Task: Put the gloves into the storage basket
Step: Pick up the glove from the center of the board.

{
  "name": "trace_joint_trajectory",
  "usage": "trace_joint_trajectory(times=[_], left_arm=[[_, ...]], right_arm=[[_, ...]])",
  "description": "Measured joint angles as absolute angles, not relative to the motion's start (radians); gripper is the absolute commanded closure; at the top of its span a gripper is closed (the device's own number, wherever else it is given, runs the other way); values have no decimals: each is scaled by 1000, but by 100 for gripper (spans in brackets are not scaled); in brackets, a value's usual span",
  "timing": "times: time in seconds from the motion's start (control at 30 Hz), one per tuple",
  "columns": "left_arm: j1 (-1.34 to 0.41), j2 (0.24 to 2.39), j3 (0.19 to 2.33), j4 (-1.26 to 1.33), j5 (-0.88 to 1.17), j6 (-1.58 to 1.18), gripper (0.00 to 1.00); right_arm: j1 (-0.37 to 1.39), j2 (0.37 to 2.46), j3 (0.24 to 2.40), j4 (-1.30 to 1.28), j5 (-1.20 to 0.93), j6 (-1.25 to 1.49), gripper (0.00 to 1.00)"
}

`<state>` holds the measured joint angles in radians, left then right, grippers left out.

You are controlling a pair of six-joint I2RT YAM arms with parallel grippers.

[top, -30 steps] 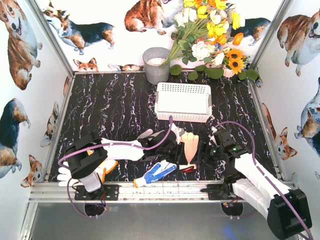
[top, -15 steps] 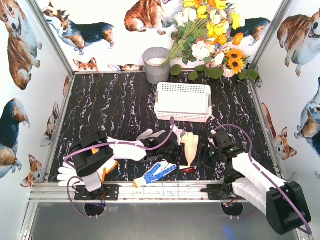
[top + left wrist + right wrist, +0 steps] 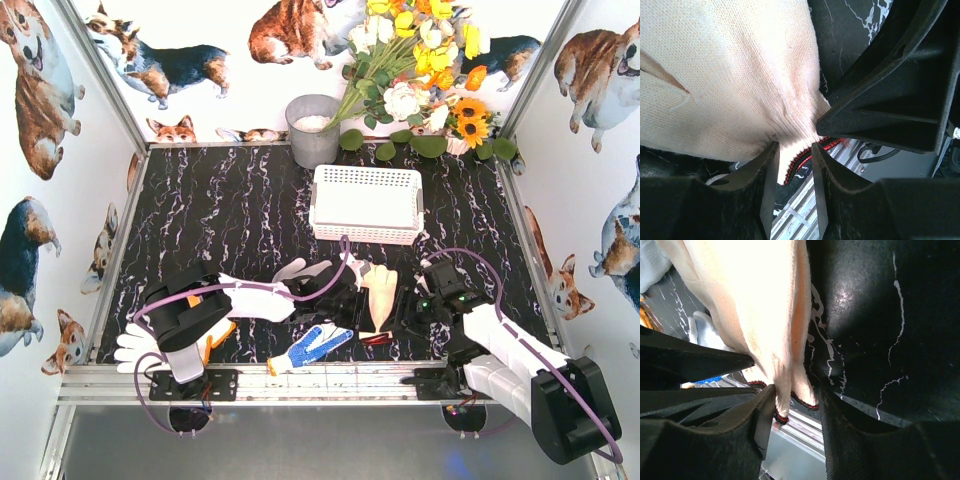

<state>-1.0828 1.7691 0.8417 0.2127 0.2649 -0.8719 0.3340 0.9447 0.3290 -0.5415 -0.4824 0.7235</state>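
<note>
Both arms have stayed close to the cream glove (image 3: 380, 290) since the earlier frame: the right gripper (image 3: 398, 322) has barely moved, but both pairs of jaws have narrowed.

From above, we see this glove near the middle of the table (image 3: 230, 220), between the grippers and apart from the storage basket (image 3: 366, 232) on the far side, with bare table between them. The left gripper (image 3: 360, 318) hides its left edge. A blue-dotted glove (image 3: 312, 345) lies just beside the near rail (image 3: 330, 372). A white glove (image 3: 135, 345) and an orange-yellow glove (image 3: 216, 335) sit near-left, partly under the left arm.

Left wrist view: the fingers (image 3: 767, 190) are parted over the gathered cuff.

Right wrist view: the fingers (image 3: 762, 415) bracket the same cuff and touch the cloth. We cannot tell whether they clamp it.
</note>
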Motion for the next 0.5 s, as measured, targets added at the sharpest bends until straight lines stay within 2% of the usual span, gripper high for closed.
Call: trace_joint_trajectory(times=[0.17, 0.33, 0.5], left_arm=[[-1083, 1769, 841, 213, 260, -876, 73], [-1083, 1769, 830, 228, 252, -875, 72], [-1088, 1695, 776, 240, 188, -846, 65]], right_arm=[[334, 943, 329, -534, -509, 748, 69], [334, 912, 329, -527, -529, 780, 88], [334, 902, 329, -528, -540, 797, 100]])
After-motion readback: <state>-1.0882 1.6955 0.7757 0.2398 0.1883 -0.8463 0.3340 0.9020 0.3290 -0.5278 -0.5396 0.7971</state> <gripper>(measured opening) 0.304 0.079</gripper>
